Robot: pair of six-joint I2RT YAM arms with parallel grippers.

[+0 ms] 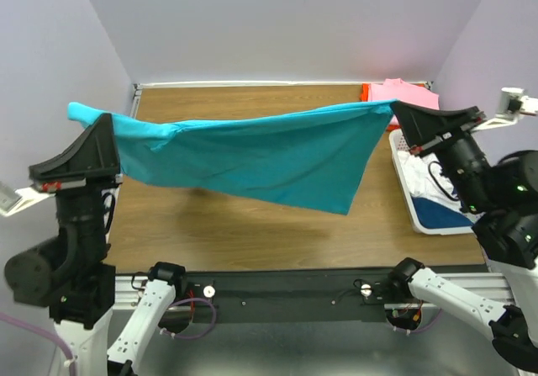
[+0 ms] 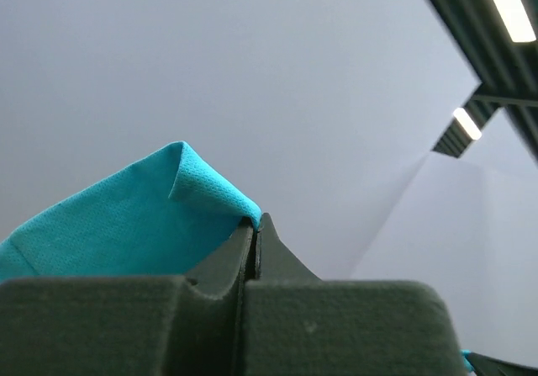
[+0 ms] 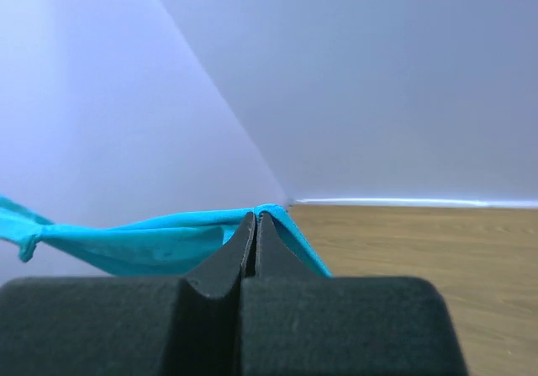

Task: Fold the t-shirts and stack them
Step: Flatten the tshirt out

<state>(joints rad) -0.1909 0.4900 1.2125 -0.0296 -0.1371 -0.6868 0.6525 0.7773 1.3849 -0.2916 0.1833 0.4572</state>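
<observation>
Brown wood table (image 1: 252,225), pale lilac walls on three sides. One teal shirt (image 1: 277,157) mid-frame in the top view, stretched in the air over the table between two grippers. It sags to a point lower right of centre and is clear of the table.

At frame left, left gripper (image 1: 107,128) clenched on the shirt's left end, with a cloth tip poking past it to the upper left. At upper right, right gripper (image 1: 395,107) clenched on the shirt's right corner. Both wrist views show the jaws pressed together with teal cloth pinched at the tips.

One white basket (image 1: 409,195) at the table's right edge holds one white shirt (image 1: 420,170) and one dark blue shirt (image 1: 445,212). Behind it, upper right: one pink shirt (image 1: 408,92), with a sliver of one orange-red shirt (image 1: 366,92) beside it.
</observation>
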